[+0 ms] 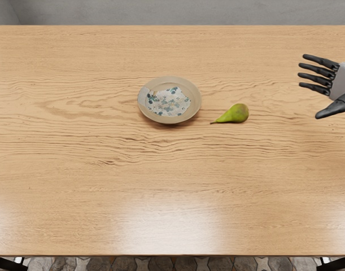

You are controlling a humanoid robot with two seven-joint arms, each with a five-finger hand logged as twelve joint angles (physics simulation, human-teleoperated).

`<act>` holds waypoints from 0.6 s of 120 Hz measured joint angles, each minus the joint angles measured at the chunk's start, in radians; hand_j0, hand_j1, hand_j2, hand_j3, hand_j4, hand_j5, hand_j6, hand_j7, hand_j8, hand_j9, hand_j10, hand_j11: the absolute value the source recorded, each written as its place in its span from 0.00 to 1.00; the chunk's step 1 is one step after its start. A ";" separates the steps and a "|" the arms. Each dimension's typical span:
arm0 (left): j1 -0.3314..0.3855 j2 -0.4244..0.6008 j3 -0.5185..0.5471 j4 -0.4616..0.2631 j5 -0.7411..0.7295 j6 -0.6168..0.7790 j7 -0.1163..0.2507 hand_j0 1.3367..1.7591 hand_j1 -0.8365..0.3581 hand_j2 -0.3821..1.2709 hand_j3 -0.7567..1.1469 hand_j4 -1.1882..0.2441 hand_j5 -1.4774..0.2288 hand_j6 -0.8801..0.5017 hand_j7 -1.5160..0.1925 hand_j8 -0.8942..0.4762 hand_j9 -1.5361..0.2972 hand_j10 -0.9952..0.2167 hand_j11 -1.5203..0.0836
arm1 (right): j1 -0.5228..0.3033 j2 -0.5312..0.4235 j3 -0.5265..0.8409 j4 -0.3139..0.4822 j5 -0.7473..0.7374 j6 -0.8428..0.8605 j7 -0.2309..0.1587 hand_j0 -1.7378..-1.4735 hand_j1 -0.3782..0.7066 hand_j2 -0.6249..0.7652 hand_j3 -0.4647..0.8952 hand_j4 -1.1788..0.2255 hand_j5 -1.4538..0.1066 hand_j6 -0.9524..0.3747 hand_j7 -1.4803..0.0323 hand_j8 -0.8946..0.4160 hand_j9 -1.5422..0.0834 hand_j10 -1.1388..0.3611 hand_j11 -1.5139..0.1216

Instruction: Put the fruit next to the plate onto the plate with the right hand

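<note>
- So the pear (pixel 235 113) is lying on its side on the wooden table (pixel 104 186), just to the right of the plate (pixel 141 100). It's close to the rim but not touching it. The stem end points left toward the plate and the fat end points right.
- The plate sits around the middle of the table, a bit to the far side. It's a shallow thing with a speckled blue-green pattern, and nothing is on it.
- My guess on the layout is that the fruit is parked on the plate's right so the right arm gets a straight reach. The fat end also faces the side the hand comes from, which should make the grab easier.
- The right hand (pixel 326 84) shows at the right edge of the view, well apart from the pear and slightly farther back.
- Its fingers (pixel 314 72) are stretched out and spread, pointing left, with the thumb (pixel 333 108) hanging below them. It's wide open, holding nothing and touching nothing.
- The left arm isn't in the shot at all.
- Nothing looks started yet, since the pear needs reaching, gripping and a short hop left onto the plate.
</note>
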 joint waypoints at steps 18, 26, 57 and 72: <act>0.000 0.000 0.000 0.000 0.000 0.000 0.000 0.76 0.97 0.23 0.40 0.81 0.85 0.62 0.87 0.64 0.82 0.80 0.93 | 0.006 0.026 0.001 -0.003 0.028 0.002 0.000 0.30 0.03 0.45 0.34 0.84 0.93 0.72 0.98 0.68 0.95 0.76 0.92; 0.000 0.000 0.000 0.000 0.000 0.000 0.000 0.76 0.97 0.23 0.40 0.81 0.85 0.62 0.87 0.64 0.82 0.80 0.93 | 0.033 0.078 -0.003 -0.001 0.032 0.002 -0.021 0.30 0.03 0.45 0.34 0.84 0.93 0.72 0.98 0.68 0.95 0.76 0.92; 0.000 0.000 0.000 0.000 0.000 0.000 0.000 0.76 0.97 0.23 0.40 0.81 0.85 0.62 0.87 0.64 0.82 0.80 0.93 | 0.217 0.226 -0.010 0.230 -0.056 -0.164 -0.490 0.30 0.03 0.45 0.34 0.84 0.93 0.72 0.98 0.68 0.95 0.76 0.93; 0.000 0.000 0.000 0.000 0.000 0.000 0.000 0.76 0.97 0.23 0.40 0.81 0.85 0.62 0.87 0.64 0.82 0.80 0.93 | 0.303 0.278 -0.011 0.323 -0.201 -0.374 -0.604 0.30 0.03 0.45 0.34 0.84 0.93 0.72 0.98 0.68 0.95 0.76 0.93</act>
